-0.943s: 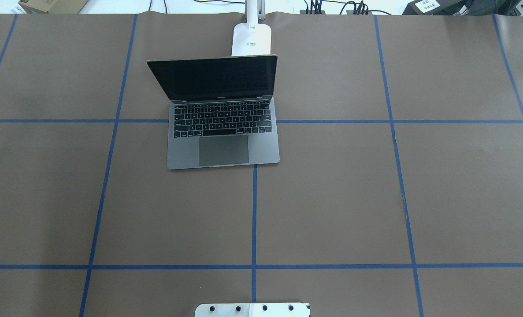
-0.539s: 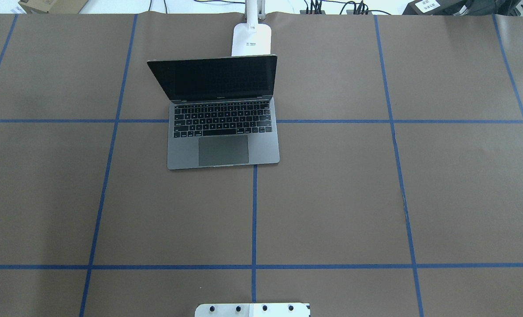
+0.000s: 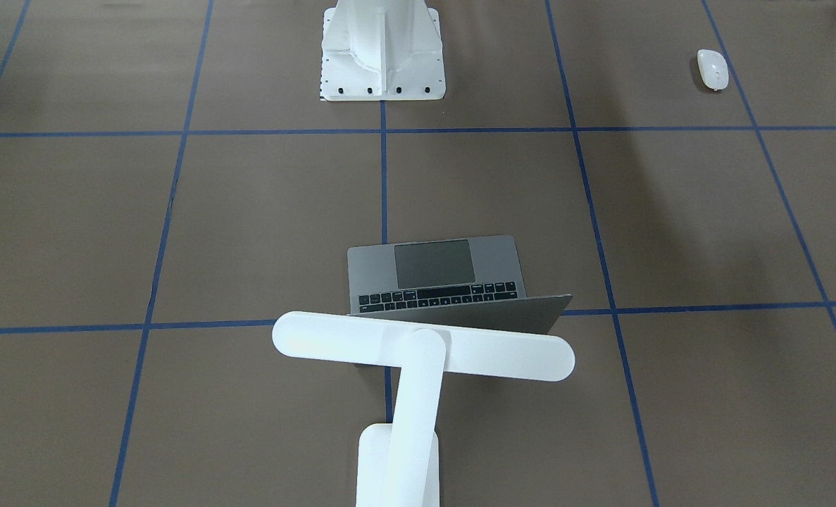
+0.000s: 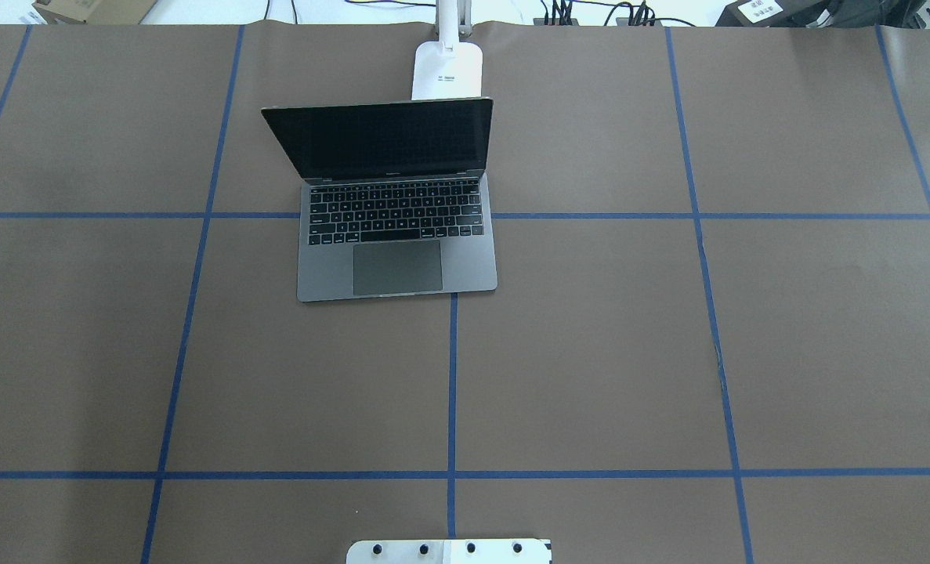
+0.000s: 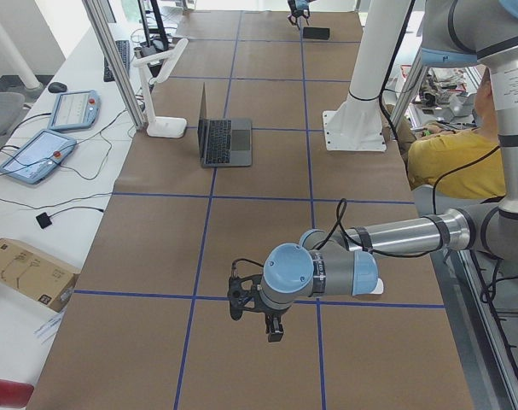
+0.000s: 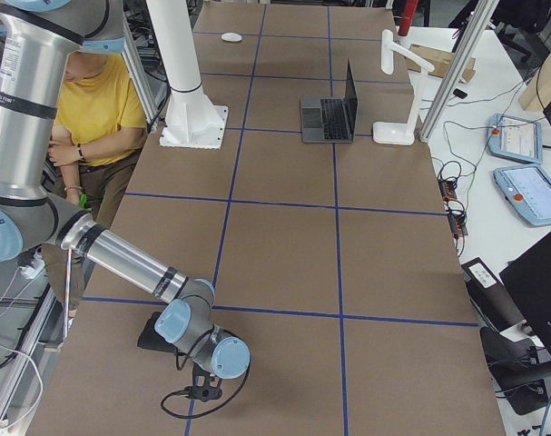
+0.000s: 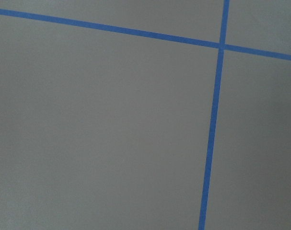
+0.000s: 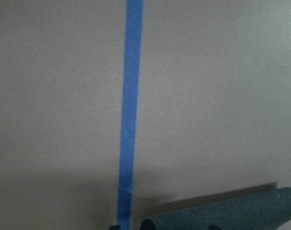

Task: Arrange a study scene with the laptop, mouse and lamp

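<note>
Laptop (image 4: 396, 235) on table (image 4: 590, 352), middle; lamp (image 3: 425, 345) just behind its lid. Mouse (image 3: 713, 69) well apart, robot's left, level with pedestal (image 3: 382, 56).

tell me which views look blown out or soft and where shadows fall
Exterior front-facing: the lamp is near blown-out white, and soft diagonal shadows cross the table beside the laptop. Overhead exterior: the laptop's dark screen faintly mirrors its keys; the strip beyond the table is overexposed. Left wrist-mounted: flat, low-contrast, slightly soft. Right wrist-mounted: a shadow darkens the bottom edge.
</note>
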Action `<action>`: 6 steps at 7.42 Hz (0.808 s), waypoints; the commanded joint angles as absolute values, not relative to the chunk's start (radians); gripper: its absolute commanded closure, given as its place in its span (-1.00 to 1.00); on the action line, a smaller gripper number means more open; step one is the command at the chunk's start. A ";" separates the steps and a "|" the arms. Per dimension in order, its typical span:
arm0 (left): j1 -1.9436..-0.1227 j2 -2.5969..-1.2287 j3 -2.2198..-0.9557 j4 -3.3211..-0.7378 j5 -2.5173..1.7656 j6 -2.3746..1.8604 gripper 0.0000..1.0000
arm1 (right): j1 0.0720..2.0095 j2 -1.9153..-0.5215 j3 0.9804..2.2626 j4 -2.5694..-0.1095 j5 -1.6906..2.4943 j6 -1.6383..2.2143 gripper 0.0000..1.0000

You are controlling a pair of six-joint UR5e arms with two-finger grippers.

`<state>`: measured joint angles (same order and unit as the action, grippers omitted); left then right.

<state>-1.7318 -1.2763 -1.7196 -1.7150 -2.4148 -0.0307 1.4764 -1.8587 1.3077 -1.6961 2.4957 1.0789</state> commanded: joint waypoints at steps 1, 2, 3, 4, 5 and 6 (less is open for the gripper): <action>-1.732 -1.276 -1.720 -1.715 -2.416 -0.031 -1.00 | 1.476 -1.862 1.307 -1.697 2.496 1.069 -0.28; -1.732 -1.276 -1.720 -1.715 -2.416 -0.031 -1.00 | 1.476 -1.862 1.308 -1.697 2.494 1.060 -0.27; -1.732 -1.276 -1.720 -1.715 -2.416 -0.031 -1.00 | 1.474 -1.862 1.308 -1.697 2.494 1.054 -0.25; -1.732 -1.276 -1.720 -1.715 -2.416 -0.031 -1.00 | 1.474 -1.865 1.308 -1.698 2.494 1.046 -0.25; -1.732 -1.276 -1.720 -1.715 -2.416 -0.031 -1.00 | 1.474 -1.867 1.308 -1.698 2.494 1.043 -0.25; -1.732 -1.276 -1.720 -1.715 -2.416 -0.031 -1.00 | 1.474 -1.870 1.308 -1.700 2.494 1.023 -0.25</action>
